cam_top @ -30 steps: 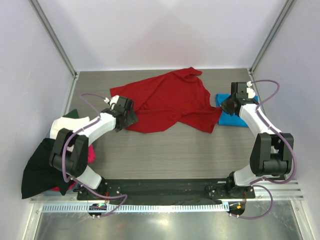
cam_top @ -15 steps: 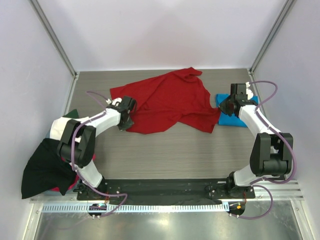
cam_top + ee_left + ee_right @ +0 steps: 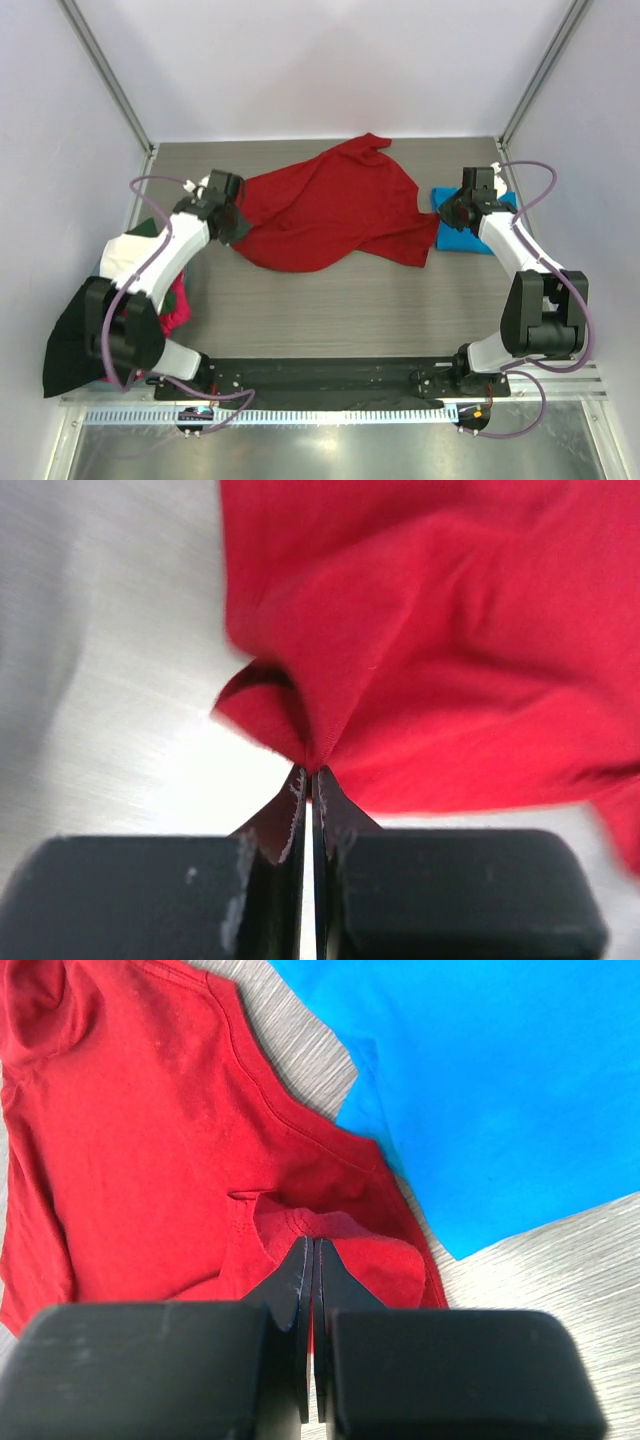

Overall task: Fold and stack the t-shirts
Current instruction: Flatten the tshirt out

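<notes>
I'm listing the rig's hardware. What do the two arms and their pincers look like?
The left arm and right arm have white shells with black joint housings, bolted to a black base plate. A thin mauve cable loops along each. The left pincer and right pincer are black: two thin tapered blades on blocky bases, with pale scuffs.

Centre, spread shirt (image 3: 330, 210); right, folded shirt (image 3: 457, 241) (touching).

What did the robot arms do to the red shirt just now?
The left gripper closed on the red t-shirt's left edge and lifted it up off the table. The right gripper stayed pinched on the shirt's other side, and the blue t-shirt did not move.
</notes>
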`<state>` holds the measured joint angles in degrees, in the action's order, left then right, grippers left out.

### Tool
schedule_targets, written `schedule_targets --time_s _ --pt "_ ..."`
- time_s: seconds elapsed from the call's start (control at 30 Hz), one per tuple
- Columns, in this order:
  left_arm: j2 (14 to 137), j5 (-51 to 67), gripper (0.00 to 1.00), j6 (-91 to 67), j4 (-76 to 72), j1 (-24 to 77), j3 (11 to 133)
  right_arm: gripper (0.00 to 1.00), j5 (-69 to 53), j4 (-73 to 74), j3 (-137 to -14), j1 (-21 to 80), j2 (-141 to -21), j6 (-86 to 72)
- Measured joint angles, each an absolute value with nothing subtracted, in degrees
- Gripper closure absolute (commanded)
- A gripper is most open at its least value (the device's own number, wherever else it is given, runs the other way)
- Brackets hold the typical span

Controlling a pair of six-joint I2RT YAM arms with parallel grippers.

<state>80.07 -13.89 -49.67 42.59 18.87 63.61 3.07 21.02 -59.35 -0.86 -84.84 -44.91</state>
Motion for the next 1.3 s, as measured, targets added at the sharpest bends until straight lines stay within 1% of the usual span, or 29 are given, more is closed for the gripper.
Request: schedule_targets --time_s 0.1,0.23,0.27,0.33,0.37,0.4,0.43,0.47,0.5,0.57,0.63,0.67,0.73,0.83,0.93,0.97,1.07,1.3 --pt "88.6 -9.0 1.00 -49.9 42.9 13.6 72.2 0.99 2.8 20.5 -58.8 -0.9 -84.8 -44.9" --pt "103.1 -6.7 0.99 -51.2 43.3 9.5 87.8 0.99 2.2 20.1 -57.8 -0.9 -84.8 -44.9" --pt "106.6 -6.3 0.89 -51.5 43.1 9.2 91.9 0.99 2.0 20.0 -57.6 -0.9 -84.8 -44.9" --pt "113.8 -4.9 0.77 -51.4 44.3 9.1 100.8 0.99 1.8 19.7 -57.3 -0.9 -84.8 -44.9" --pt "117.3 -4.4 0.66 -51.3 45.1 9.1 105.4 0.99 1.7 19.7 -57.2 -0.9 -84.8 -44.9" --pt "120.7 -4.2 0.61 -50.8 45.9 9.3 109.4 0.99 1.7 19.6 -57.1 -0.9 -84.8 -44.9" --pt "122.3 -4.2 0.55 -50.5 46.3 9.4 111.0 0.99 1.6 19.6 -57.0 -0.9 -84.8 -44.9" --pt "122.9 -4.5 0.44 -50.4 46.7 9.5 110.9 0.99 1.5 19.5 -56.9 -0.9 -84.8 -44.9" --pt "122.8 -4.8 0.38 -50.3 47.6 9.7 109.5 0.99 1.4 19.4 -56.8 -0.9 -84.8 -44.9" --pt "120.5 -6.1 0.33 -50.3 47.4 9.8 104.3 0.99 1.3 19.2 -56.7 -0.9 -84.8 -44.9" --pt "116.2 -7.7 0.34 -50.3 47.9 10.0 97.1 0.99 1.2 19.1 -56.6 -0.9 -84.8 -44.9" --pt "113.7 -8.4 0.39 -50.3 47.9 10.1 94.0 0.99 1.2 18.9 -56.6 -0.9 -84.8 -44.9" --pt "107.4 -9.5 0.42 -50.5 47.4 10.0 87.7 0.99 1.1 18.5 -56.6 -0.9 -84.8 -44.9" --pt "96.6 -10.0 0.44 -51.5 43.5 9.7 78.3 0.99 1.0 18.2 -56.5 -0.9 -84.8 -44.9" --pt "88.4 -9.0 0.51 -53.5 38.8 8.5 69.7 0.99 0.9 18.0 -56.4 -0.9 -84.8 -44.9" --pt "87.6 -8.6 0.56 -53.8 37.6 7.9 68.0 0.99 0.9 18.0 -56.3 -0.9 -84.8 -44.9" --pt "89.4 -6.7 0.61 -55.2 34.3 5.3 64.8 0.99 0.9 18.0 -56.3 -0.9 -84.8 -44.9" --pt "96.7 -5.6 0.62 -55.6 31.7 4.2 65.5 0.99 0.9 18.0 -56.3 -0.9 -84.8 -44.9"
